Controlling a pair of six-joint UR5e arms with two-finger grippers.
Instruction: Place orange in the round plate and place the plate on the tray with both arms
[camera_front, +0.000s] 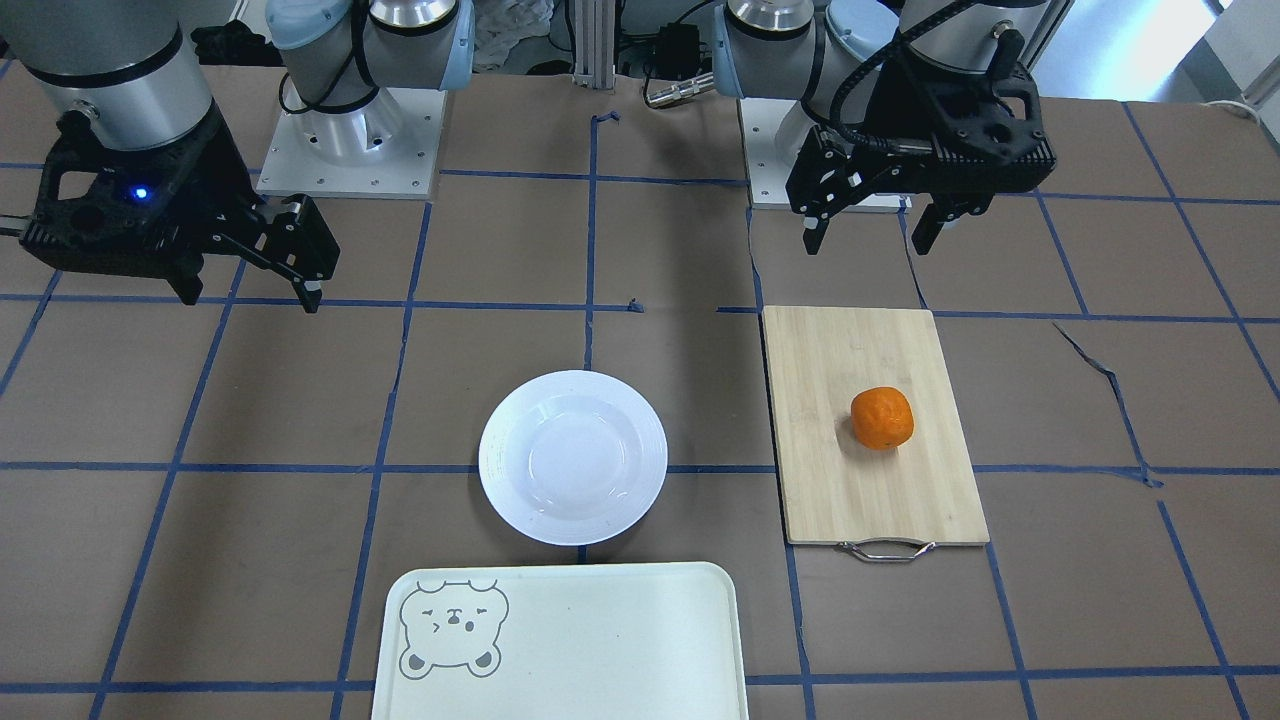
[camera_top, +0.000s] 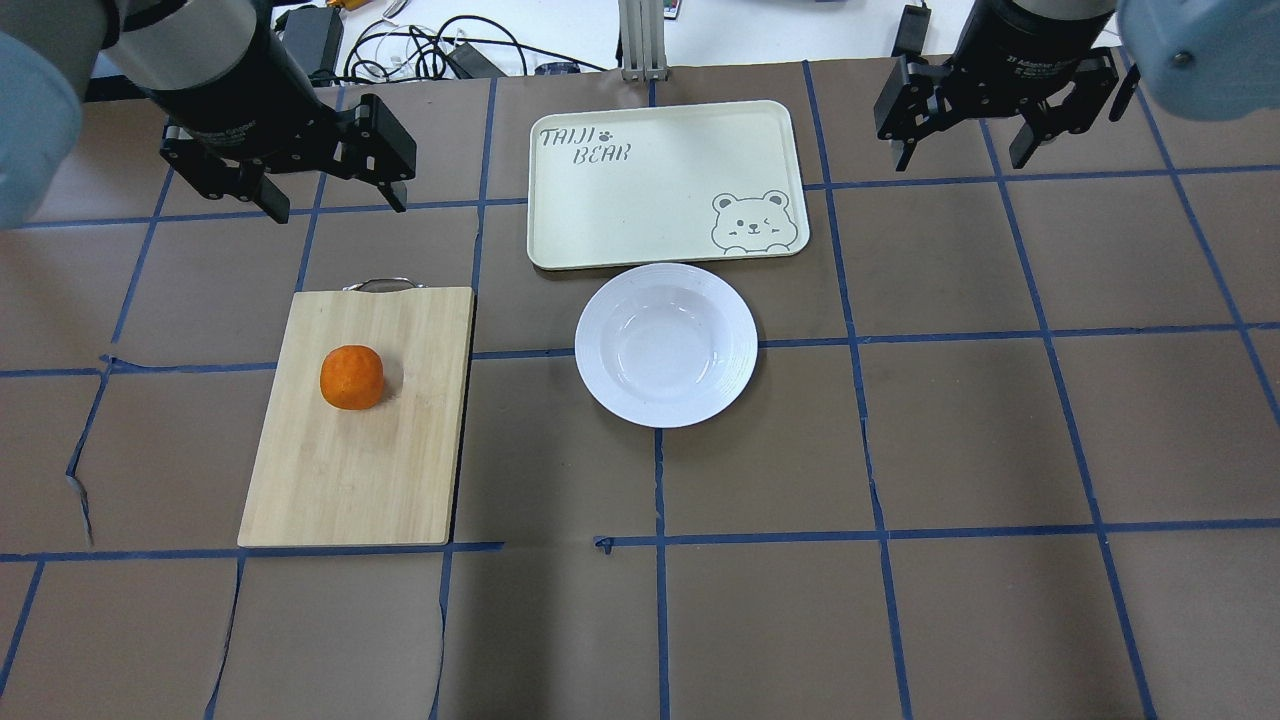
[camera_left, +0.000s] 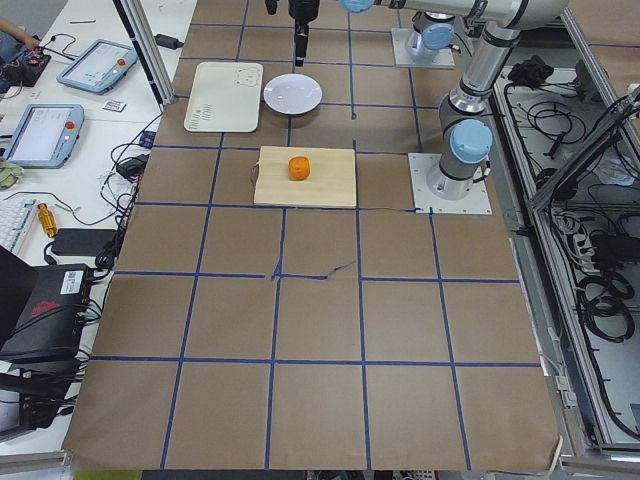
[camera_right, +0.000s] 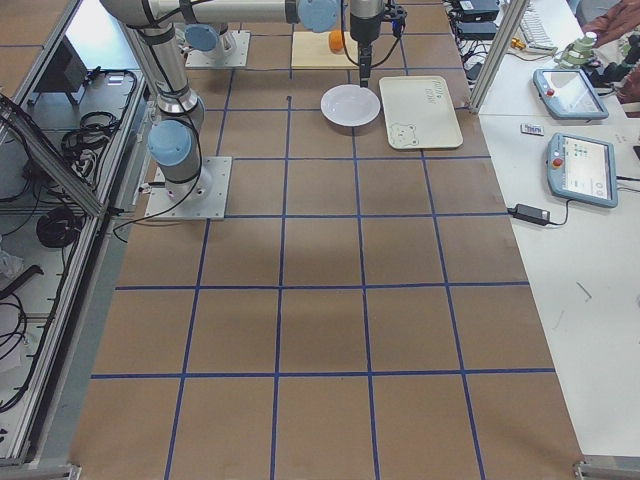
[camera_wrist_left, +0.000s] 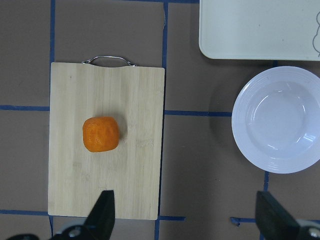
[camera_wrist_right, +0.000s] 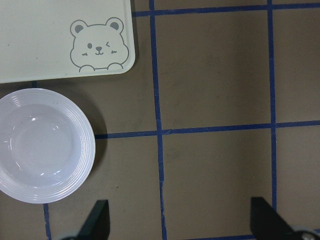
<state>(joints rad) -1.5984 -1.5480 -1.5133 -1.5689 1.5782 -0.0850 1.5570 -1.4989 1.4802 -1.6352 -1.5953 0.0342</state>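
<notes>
Over the table, both grippers hang high with fingers spread, holding nothing; the orange is on the board.

Clock directions are from the overhead view. Left gripper (camera_top: 337, 208) has its jaws wide apart and is clear of everything. At its 6 o'clock lies the orange (camera_top: 351, 377), on the upper-left part of the bamboo board (camera_top: 350, 480), whose metal handle is at the 12 o'clock end. Right gripper (camera_top: 962, 160) also has its jaws wide apart and touches nothing. The tray (camera_top: 650, 190) is at its 9 o'clock and the plate (camera_top: 735, 345) at its 8 o'clock. The plate is at 3 o'clock of the orange, well apart from the board, flat on the brown table and holding nothing. The tray sits at the plate's 12 o'clock, just beside it. The front view shows a thin gap between them. The bear drawing is in the tray corner nearest the plate.
</notes>
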